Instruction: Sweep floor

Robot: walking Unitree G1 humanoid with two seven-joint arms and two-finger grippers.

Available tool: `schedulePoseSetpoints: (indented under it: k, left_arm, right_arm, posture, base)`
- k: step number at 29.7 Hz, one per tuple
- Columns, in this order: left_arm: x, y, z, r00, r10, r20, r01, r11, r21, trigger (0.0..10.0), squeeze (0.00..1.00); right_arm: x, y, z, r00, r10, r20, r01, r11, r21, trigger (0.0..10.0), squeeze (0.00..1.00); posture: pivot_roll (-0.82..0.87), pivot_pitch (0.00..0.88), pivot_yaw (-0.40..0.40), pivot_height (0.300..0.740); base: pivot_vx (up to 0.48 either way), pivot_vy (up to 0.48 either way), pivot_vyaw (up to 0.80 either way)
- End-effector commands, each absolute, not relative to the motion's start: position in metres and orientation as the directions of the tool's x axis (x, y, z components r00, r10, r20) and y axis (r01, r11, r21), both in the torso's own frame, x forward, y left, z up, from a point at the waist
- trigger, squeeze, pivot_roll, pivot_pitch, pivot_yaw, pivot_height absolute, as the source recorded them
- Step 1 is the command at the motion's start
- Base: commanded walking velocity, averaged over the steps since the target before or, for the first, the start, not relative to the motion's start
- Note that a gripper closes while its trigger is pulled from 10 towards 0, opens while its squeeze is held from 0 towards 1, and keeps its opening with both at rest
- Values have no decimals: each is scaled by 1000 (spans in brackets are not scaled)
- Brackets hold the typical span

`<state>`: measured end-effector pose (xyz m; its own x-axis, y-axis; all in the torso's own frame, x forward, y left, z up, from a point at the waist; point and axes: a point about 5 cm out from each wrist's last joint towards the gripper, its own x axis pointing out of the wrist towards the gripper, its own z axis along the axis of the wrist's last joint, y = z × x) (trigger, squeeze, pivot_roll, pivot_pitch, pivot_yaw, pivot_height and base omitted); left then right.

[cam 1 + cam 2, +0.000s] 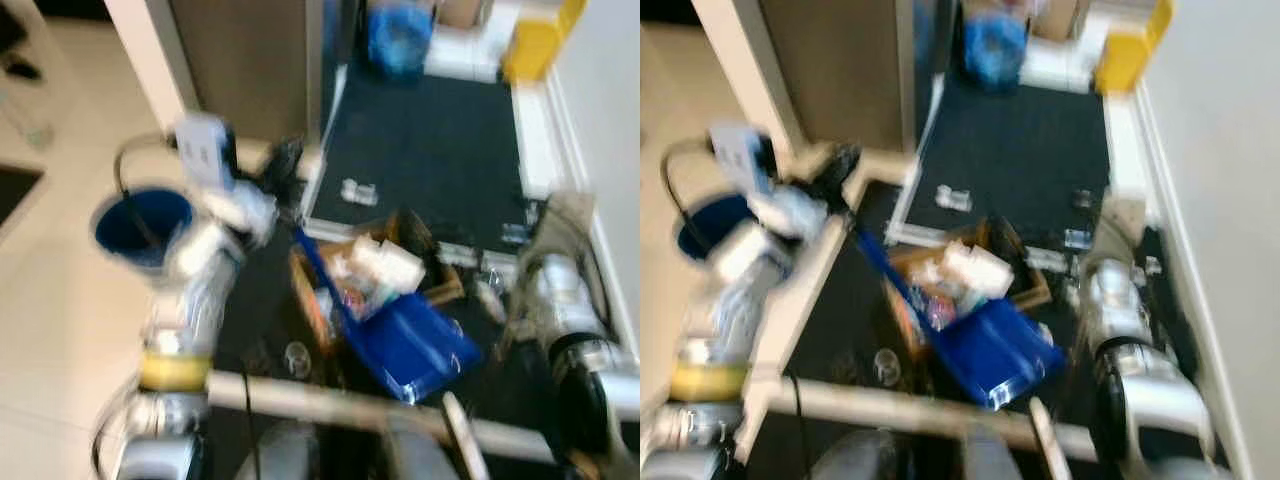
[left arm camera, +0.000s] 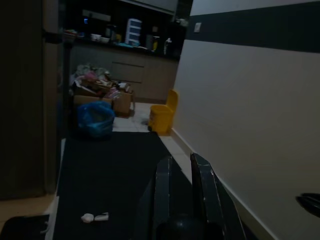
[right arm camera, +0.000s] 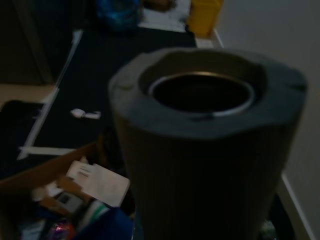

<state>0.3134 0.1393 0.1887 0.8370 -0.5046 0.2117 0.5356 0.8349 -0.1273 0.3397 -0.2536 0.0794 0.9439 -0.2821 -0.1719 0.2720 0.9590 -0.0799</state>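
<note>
Empty blue dustpan (image 1: 415, 345), held over dark mat (image 1: 430, 150).

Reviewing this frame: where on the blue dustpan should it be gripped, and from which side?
Judging cautiously from blurred pictures, grip the dustpan by its long handle, coming from above on the robot's left. The handle slants up and away from the pan and is held at its top end by the left gripper. The pan itself is empty and sits against a cardboard box, so its rim offers a poor hold.
</note>
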Motion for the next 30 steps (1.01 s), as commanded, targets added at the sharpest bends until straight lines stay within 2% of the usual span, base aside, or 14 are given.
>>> schedulePoseSetpoints:
  k: [1,3,18,30]
  left_arm:
    - [314,145,191,853,-477,212,503,860,-87,10000,0]
    - [313,142,190,849,-484,213,510,855,-91,10000,0]
    - [310,134,187,833,-509,218,537,839,-89,10000,0]
    - [308,136,185,837,-502,216,528,846,-80,10000,0]
  right_arm:
    - [340,-256,82,943,-287,-167,275,957,-93,10000,0]
    - [341,-256,82,943,-288,-168,275,957,-94,10000,0]
    - [340,-252,79,944,-278,-178,266,960,-92,10000,0]
    - [342,-250,81,949,-264,-171,250,963,-96,10000,0]
  posture:
    - [205,30,-61,740]
    - [205,30,-61,740]
    - [209,35,-59,740]
    - [211,28,-62,740]
  base:
    - [0,428,0]
    - [0,426,0]
    - [0,0,0]
    - [0,-445,0]
